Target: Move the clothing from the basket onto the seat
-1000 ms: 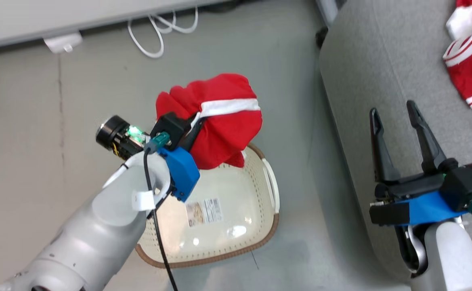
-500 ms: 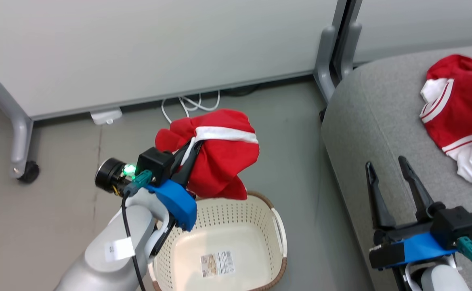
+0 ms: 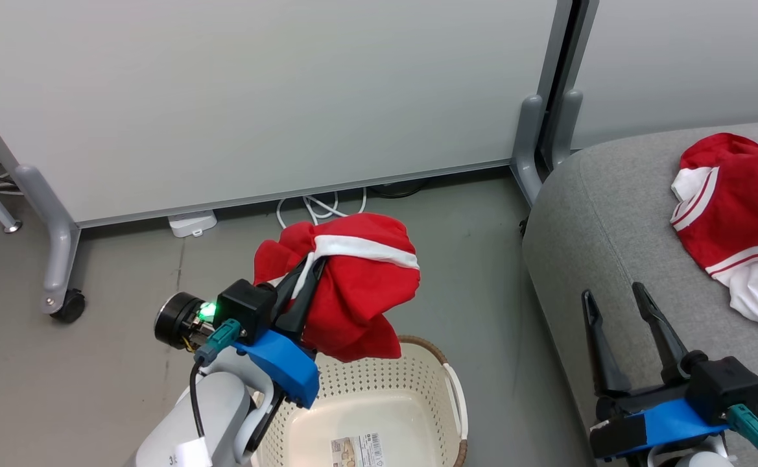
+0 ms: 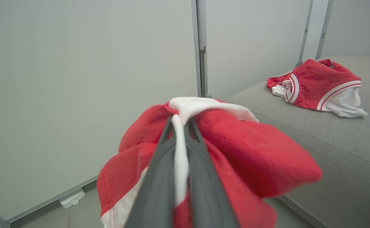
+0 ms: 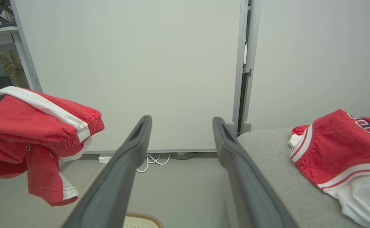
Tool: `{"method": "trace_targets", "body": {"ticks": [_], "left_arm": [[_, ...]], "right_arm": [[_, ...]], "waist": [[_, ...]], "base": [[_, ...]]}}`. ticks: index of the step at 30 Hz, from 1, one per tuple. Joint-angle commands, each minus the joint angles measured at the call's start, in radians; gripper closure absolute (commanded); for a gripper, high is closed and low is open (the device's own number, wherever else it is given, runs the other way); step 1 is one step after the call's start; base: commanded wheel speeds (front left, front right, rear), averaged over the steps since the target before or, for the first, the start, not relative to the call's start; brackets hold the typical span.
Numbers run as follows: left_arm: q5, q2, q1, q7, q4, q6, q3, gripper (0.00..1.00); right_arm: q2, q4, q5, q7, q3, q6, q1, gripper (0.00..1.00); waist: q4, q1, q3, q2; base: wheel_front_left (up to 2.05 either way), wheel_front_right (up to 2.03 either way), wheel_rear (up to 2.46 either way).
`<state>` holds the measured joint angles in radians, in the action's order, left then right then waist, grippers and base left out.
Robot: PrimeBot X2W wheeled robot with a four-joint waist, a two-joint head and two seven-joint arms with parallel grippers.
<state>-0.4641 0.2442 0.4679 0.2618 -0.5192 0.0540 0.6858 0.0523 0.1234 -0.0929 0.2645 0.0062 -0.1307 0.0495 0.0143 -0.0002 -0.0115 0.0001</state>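
My left gripper (image 3: 310, 264) is shut on a bunched red garment with a white stripe (image 3: 353, 285), held in the air above the far rim of the cream basket (image 3: 447, 389). In the left wrist view the fingers (image 4: 159, 164) pinch the white band of that clothing (image 4: 235, 142). A second red and white garment (image 3: 735, 220) lies on the grey seat (image 3: 599, 214) at the right, also seen in the wrist views (image 4: 317, 84) (image 5: 340, 148). My right gripper (image 3: 612, 301) stands open and empty over the seat's front edge.
A paper label (image 3: 356, 451) lies on the basket's bare floor. Grey partition panels (image 3: 255, 97) on wheeled legs (image 3: 61, 272) stand behind, with white cables (image 3: 320, 207) on the floor at their base.
The head camera has tilted up, so the whole picture slid down. The left gripper keeps its hold on the red garment above the basket. The right gripper stays open.
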Motion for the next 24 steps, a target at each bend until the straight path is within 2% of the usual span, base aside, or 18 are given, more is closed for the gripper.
{"method": "trace_targets", "body": {"ticks": [1,8,16,24], "left_arm": [[0.009,-0.001,-0.008,0.005,0.008,0.004,-0.011,1.0],[0.035,-0.01,0.003,0.005,0.016,0.01,-0.019,1.0],[0.056,-0.022,0.041,0.005,0.013,0.019,-0.02,1.0],[0.08,-0.05,0.092,0.005,0.007,0.032,-0.009,1.0]], "right_arm": [[-0.002,0.003,-0.006,0.0,0.003,0.0,-0.017,0.0],[-0.003,0.012,-0.021,0.0,0.06,0.0,0.0,0.0],[-0.002,0.058,-0.052,0.0,0.245,0.0,0.065,0.0],[-0.001,0.164,-0.089,0.0,0.423,0.0,0.201,0.0]], "waist": [[0.001,0.0002,0.0,-0.0001],[0.008,0.0002,-0.007,-0.0001],[0.013,0.0002,-0.041,-0.0001],[0.039,0.0002,-0.082,-0.0001]], "base": [[0.0,0.0,0.0],[0.0,0.0,0.0],[0.0,0.0,0.0],[0.0,0.0,0.0]]}}
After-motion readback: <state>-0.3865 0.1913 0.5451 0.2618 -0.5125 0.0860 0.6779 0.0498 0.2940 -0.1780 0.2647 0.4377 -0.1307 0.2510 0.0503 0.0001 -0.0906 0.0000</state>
